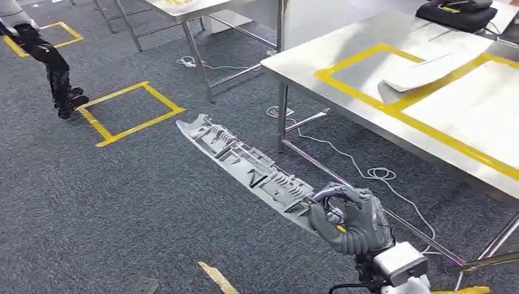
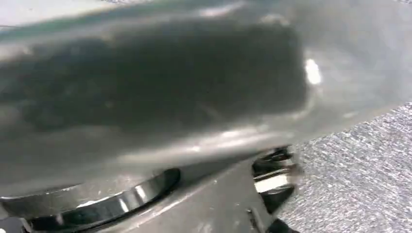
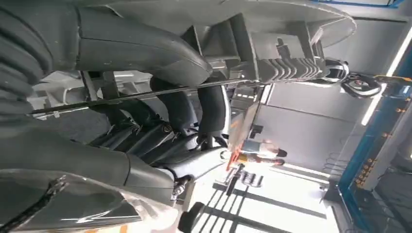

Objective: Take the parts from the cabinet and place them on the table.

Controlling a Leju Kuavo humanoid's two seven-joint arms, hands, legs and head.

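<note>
The right hand (image 1: 350,219) is gripping one end of a long grey ribbed part (image 1: 245,162), carrying it above the carpet beside the bench (image 1: 343,61); next comes swinging it over and lowering it there.

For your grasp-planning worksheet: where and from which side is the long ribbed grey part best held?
Probably at its near end, as the right hand does: the long ribbed part is thin, so fingers wrap across its width from the edge. Hold firmly; the far end overhangs.

Two steel tables (image 1: 367,46) (image 1: 183,9) are standing on the carpet. Two grey parts are showing: one ribbed part (image 1: 245,160), one smooth part (image 1: 416,76). Two yellow tape squares (image 1: 131,112) (image 1: 44,37) are marking the floor.
</note>
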